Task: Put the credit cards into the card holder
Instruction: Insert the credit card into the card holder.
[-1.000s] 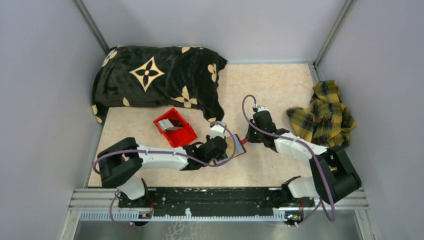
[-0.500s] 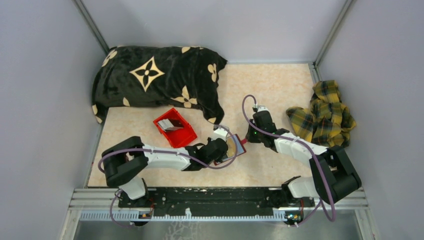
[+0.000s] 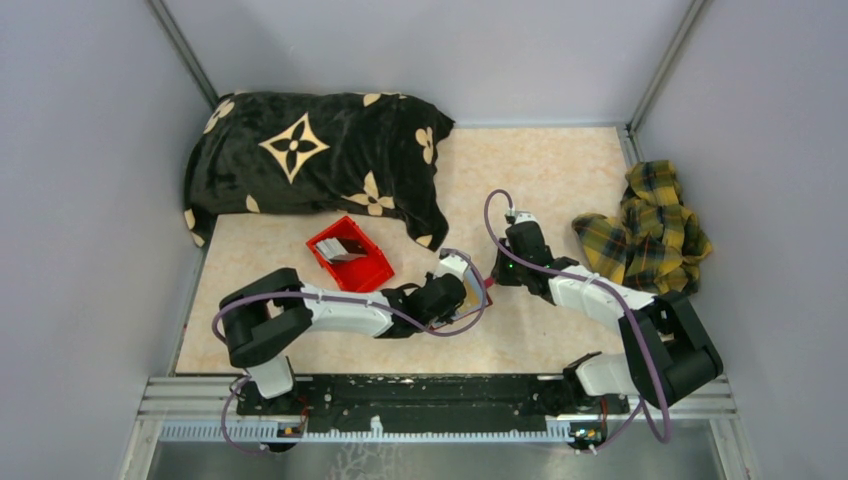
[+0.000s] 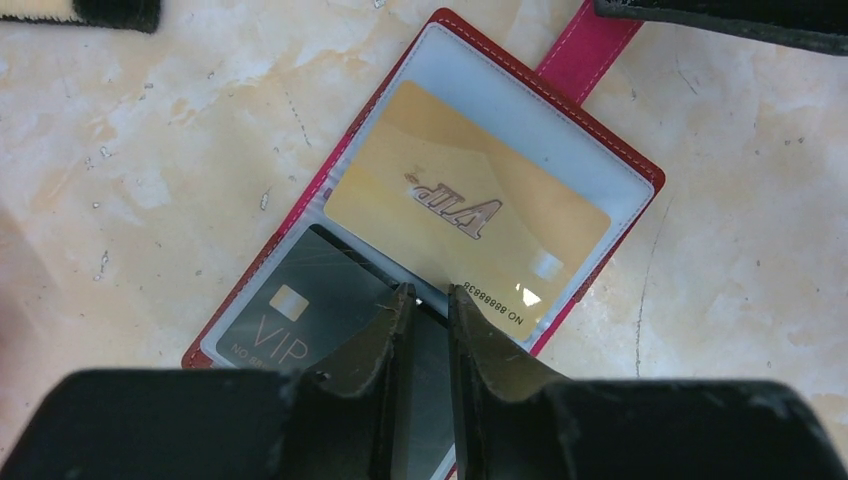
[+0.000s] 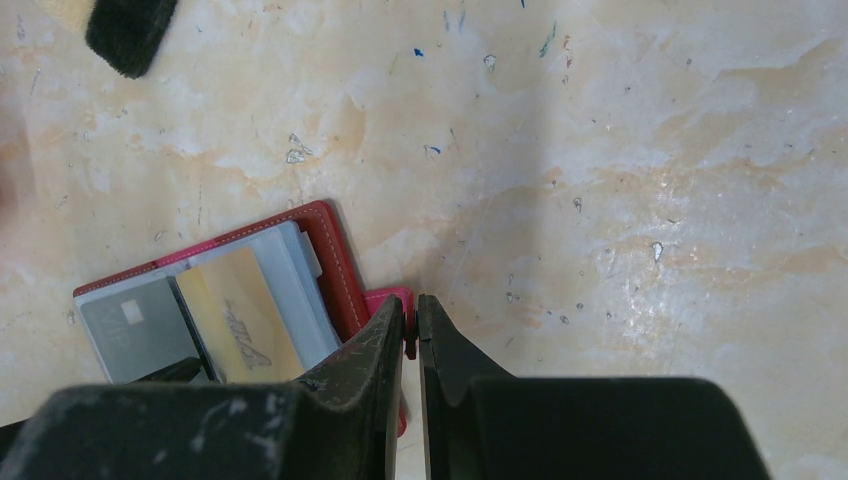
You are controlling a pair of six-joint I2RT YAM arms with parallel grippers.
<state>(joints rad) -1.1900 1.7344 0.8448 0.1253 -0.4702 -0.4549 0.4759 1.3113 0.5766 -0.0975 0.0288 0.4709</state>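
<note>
One card holder, two cards inside

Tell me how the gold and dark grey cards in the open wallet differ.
The gold card sits in the half nearer the snap tab; the grey card in the other half. The gold card's VIP is slanted script, the grey card's plain capitals. Both lie inside the card holder.

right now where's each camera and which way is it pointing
top: fixed high behind the robot, looking down on the table, pillow, red bin, plaid cloth; left arm and right arm whole
left wrist: on the left arm, looking down past the left hand at the open wallet, gold card, grey card
right wrist: on the right arm, looking down past the right hand at the wallet's strap
shared: both wrist views show wallet and cards
</note>
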